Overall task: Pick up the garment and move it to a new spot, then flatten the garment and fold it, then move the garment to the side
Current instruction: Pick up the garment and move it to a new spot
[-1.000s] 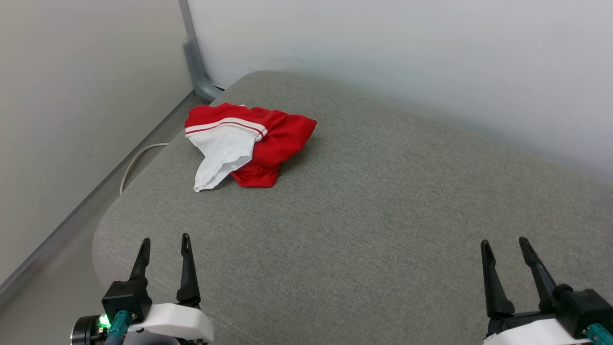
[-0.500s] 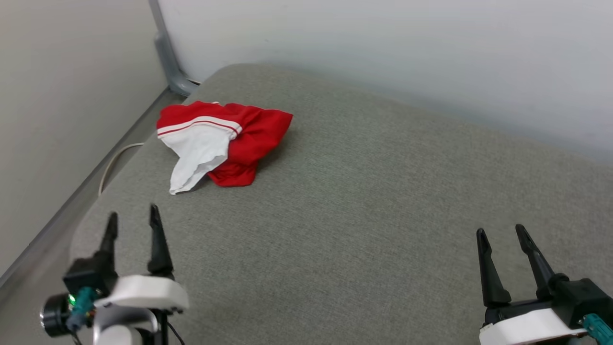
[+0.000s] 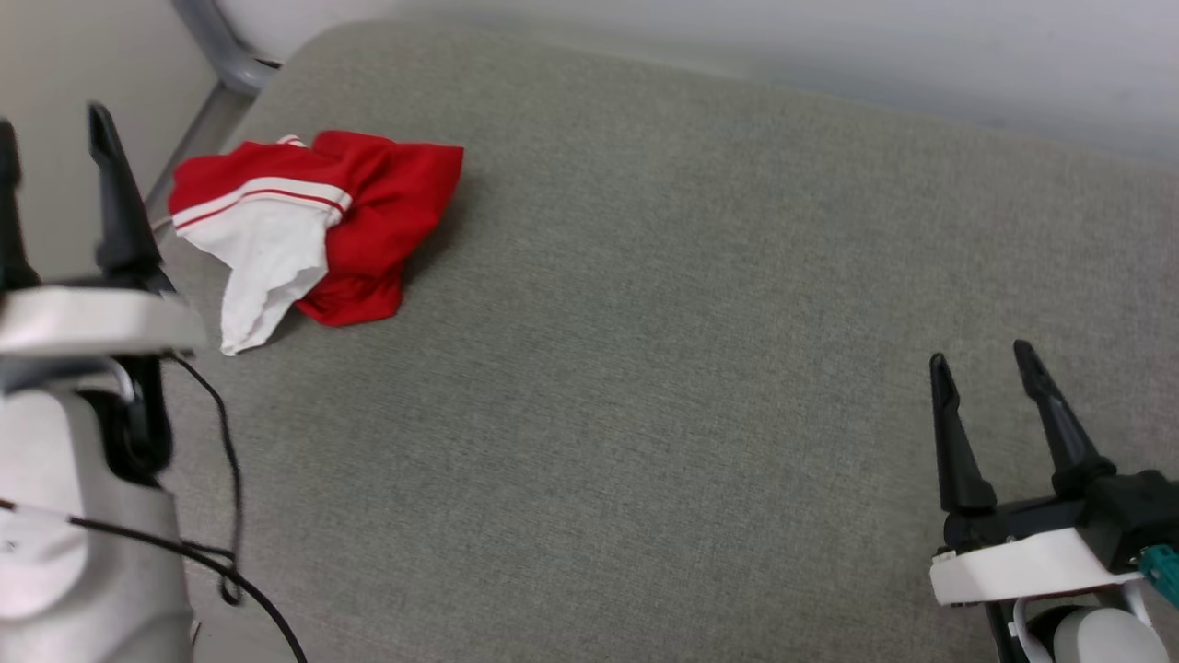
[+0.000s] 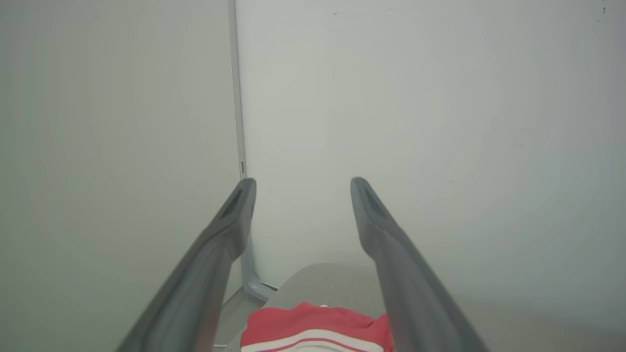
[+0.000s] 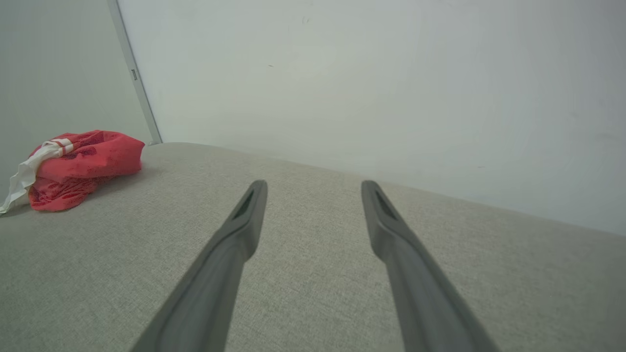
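Note:
The garment [image 3: 313, 221] lies crumpled near the far left corner of the grey cushion [image 3: 691, 368], red with a white sleeve and striped trim on top. My left gripper [image 3: 51, 129] hangs open just left of it, raised above the cushion's left edge, fingers apart and empty. In the left wrist view the left gripper [image 4: 303, 183] points at the wall, with the garment [image 4: 313, 327] low between its fingers. My right gripper [image 3: 981, 359] is open and empty over the cushion's near right part, far from the garment [image 5: 83, 166]. The right gripper [image 5: 314, 186] shows its fingers spread wide.
A pale wall runs along the cushion's far side. A grey metal post [image 3: 216, 46] stands at the far left corner. Black cables [image 3: 230, 479] hang along my left forearm. Past the cushion's left edge the floor drops away.
The head camera has swung, shifting the whole picture left and up. My left gripper has risen and gone forward, from the near edge to beside the garment. The garment lies as before.

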